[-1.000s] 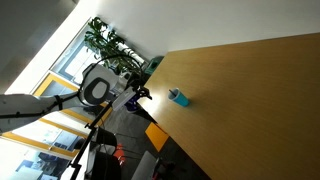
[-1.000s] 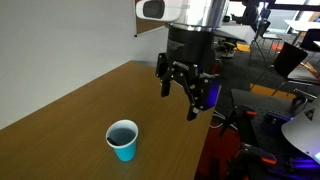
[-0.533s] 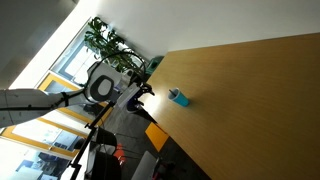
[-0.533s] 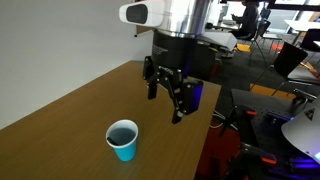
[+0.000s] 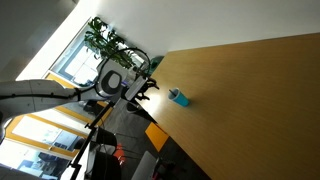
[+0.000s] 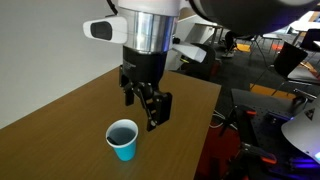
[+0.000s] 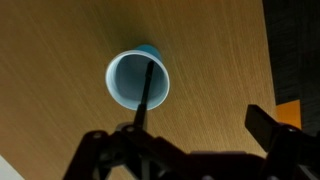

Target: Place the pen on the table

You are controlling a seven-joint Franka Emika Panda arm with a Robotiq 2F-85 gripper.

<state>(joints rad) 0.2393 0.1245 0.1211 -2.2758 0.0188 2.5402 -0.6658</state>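
Exterior view: distant, tilted, table [image 5: 250, 100].
Exterior view: near the cup [image 6: 122, 139].
Wrist view: straight down (cup in all).

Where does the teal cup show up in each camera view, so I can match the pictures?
Exterior view: the teal cup stands just right of centre, near the table edge.
Exterior view: low in the picture, left of centre.
Wrist view: upper middle, seen from above.
Shared landmark: the table's straight edge, which runs past the cup in all three.
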